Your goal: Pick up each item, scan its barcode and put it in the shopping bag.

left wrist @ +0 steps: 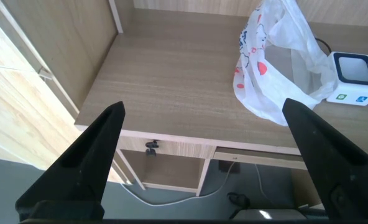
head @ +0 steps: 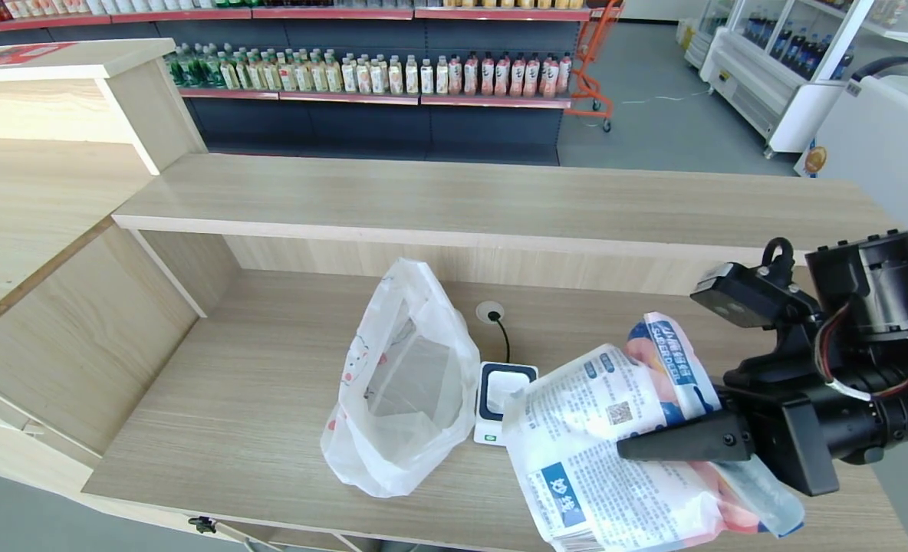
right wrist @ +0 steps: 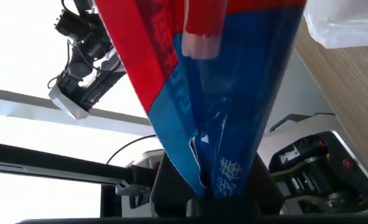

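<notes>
Scanner [head: 504,389] between shopping bag [head: 393,406] and packet [head: 600,468]

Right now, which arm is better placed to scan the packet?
Right. The right pincer is shut on the packet, close by the scanner. The left pincer is open and empty, with the bag between it and the scanner.

Right arm [head: 868,383]: I see it coming in from the right of the head view, with the forearm roughly level and the wrist turned so the right tool [head: 653,448] points toward my left. Its jaws are closed on a packet [head: 577,429]. One dark finger [head: 692,441] lies flat across the packet's face, and the right wrist view shows the packet's edge seated deep in the tool.

Left tool [left wrist: 204,109]: it is angled downward, with its two dark fingers [left wrist: 84,162] spread wide apart.
</notes>
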Controlling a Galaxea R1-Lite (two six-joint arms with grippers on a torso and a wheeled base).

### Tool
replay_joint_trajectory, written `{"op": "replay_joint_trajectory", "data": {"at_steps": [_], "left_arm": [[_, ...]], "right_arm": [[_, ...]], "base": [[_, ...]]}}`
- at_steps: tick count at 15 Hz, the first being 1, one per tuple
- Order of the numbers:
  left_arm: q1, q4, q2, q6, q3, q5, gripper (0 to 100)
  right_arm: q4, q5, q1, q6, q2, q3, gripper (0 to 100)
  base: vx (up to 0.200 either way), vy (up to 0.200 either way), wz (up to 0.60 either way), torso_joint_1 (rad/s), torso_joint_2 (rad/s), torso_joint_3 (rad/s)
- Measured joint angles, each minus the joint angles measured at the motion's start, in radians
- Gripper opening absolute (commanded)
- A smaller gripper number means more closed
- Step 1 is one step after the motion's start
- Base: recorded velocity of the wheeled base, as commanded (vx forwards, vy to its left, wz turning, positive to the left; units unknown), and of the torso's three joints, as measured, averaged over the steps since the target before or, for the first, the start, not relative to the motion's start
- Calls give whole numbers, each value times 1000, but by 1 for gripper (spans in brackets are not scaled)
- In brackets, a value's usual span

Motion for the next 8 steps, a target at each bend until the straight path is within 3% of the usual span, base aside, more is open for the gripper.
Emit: {"op": "replay_joint_trajectory", "data": {"at_steps": [8], "left_arm": [[0,0,0,0,0,0,100]], "right_arm": [[-4,-44,7,-8,10,1,0]], "base": [[0,0,0,0,0,0]]}}
